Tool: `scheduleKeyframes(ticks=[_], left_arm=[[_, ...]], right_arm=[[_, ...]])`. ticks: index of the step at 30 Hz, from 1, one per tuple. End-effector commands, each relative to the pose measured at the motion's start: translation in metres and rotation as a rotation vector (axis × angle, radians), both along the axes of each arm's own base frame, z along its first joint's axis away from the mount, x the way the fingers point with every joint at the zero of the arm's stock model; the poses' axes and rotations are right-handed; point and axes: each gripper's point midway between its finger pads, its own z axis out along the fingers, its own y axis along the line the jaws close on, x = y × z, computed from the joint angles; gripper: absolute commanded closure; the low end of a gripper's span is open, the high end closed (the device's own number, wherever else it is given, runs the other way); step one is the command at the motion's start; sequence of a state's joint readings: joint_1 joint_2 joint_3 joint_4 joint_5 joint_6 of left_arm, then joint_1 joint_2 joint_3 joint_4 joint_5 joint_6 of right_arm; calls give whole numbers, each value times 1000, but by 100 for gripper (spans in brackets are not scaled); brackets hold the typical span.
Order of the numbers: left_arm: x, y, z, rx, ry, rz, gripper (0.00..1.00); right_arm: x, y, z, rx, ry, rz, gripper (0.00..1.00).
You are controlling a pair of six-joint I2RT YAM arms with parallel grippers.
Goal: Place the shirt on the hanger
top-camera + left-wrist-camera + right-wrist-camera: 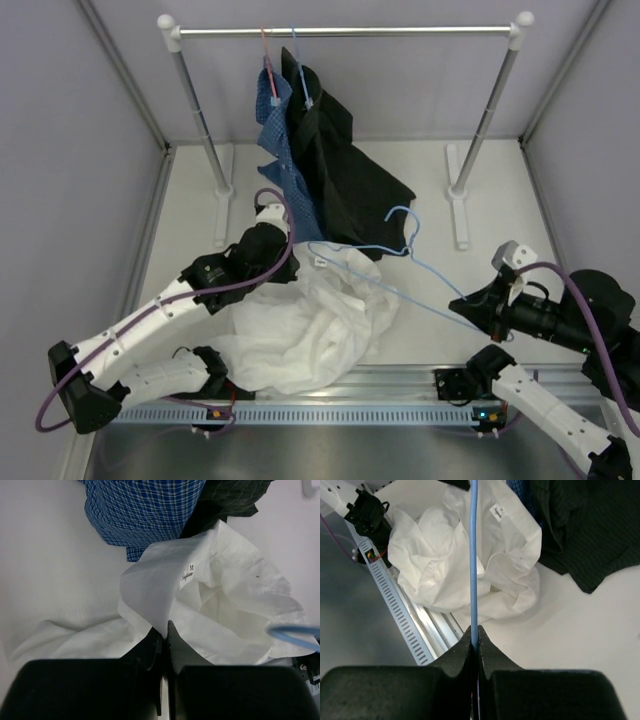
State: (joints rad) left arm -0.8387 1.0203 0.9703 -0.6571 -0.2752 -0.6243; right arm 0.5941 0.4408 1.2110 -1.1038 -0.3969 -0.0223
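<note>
White table (480, 190) below a clothes rail (340, 31): the crumpled white collared shirt (300, 330) lies toward 7 o'clock, a fold pinched in the left end effector (163, 630). At 4 o'clock the right end effector (475, 630) is clamped on the thin light-blue wire hanger (474, 555), which reaches over the shirt.

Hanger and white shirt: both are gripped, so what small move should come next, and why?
Probably nudge the right gripper toward the shirt, sliding the hanger's end under the fabric beside the label. The left gripper pinches the shirt's edge near that label, and the hanger lies across the fabric, seemingly not yet inside.
</note>
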Motion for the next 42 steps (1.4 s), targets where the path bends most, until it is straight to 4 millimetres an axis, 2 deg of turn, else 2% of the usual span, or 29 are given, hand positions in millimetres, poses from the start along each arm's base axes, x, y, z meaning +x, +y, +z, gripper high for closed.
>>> scheduleKeyframes(ticks=[1, 3, 8, 11, 15, 16, 17, 19, 20, 23, 25, 26, 27, 29, 30, 31, 32, 33, 34, 35, 36, 37, 40, 41, 42], left_arm=[[4, -13, 40, -98, -79, -43, 100], [0, -15, 47, -118, -91, -75, 100], [-27, -41, 65, -239, -80, -280, 100], [-39, -48, 73, -273, -70, -355, 100], [-33, -39, 78, -226, -115, -335, 100], [-32, -32, 71, -180, -93, -313, 100], [-29, -29, 78, -162, -105, -297, 100], [-32, -29, 73, -98, -91, -358, 100], [-45, -39, 86, -121, -104, -482, 100], [-61, -47, 104, -138, -108, -614, 100], [-69, -49, 139, -160, -179, -699, 100], [-74, -48, 145, -143, -187, -743, 100], [-78, -47, 173, -173, -249, -768, 100], [-90, -46, 201, -210, -301, -822, 100], [-96, -43, 213, -221, -330, -842, 100], [-105, -38, 242, -257, -396, -863, 100], [-109, -34, 256, -271, -432, -866, 100], [-111, -30, 264, -267, -444, -861, 100], [-110, -19, 288, -270, -513, -813, 100], [-107, -13, 296, -262, -535, -778, 100], [-104, -6, 297, -243, -537, -737, 100], [-99, 1, 304, -231, -558, -689, 100], [-62, 21, 291, -115, -547, -475, 100], [-42, 30, 274, -39, -524, -373, 100], [-35, 31, 263, -3, -504, -353, 100]], right_arm=[[7, 5, -16, -49, 84, -3, 100], [7, 7, -21, -52, 95, 7, 100], [17, 26, -38, -39, 176, 36, 100], [14, 43, -34, 9, 180, 132, 100], [10, 51, -41, 10, 188, 193, 100], [10, 51, -41, 10, 184, 201, 100], [8, 52, -40, 13, 183, 213, 100], [4, 58, -38, 32, 191, 268, 100], [-1, 63, -39, 42, 209, 310, 100], [-2, 79, -34, 84, 212, 413, 100], [-3, 90, -21, 118, 195, 496, 100], [-8, 94, -11, 143, 168, 541, 100], [-7, 99, -4, 172, 177, 546, 100], [0, 108, 22, 223, 89, 537, 100], [17, 113, 26, 236, 72, 453, 100], [21, 117, 34, 264, 77, 429, 100], [22, 123, 49, 304, 31, 432, 100], [33, 125, 58, 339, 1, 368, 100], [36, 126, 68, 387, -5, 326, 100], [33, 132, 80, 452, -49, 324, 100], [49, 123, 89, 504, -92, 188, 100], [50, 121, 92, 526, -116, 157, 100], [43, 130, 76, 477, -120, 170, 100], [32, 137, 69, 452, -99, 223, 100], [26, 143, 53, 394, -78, 257, 100]])
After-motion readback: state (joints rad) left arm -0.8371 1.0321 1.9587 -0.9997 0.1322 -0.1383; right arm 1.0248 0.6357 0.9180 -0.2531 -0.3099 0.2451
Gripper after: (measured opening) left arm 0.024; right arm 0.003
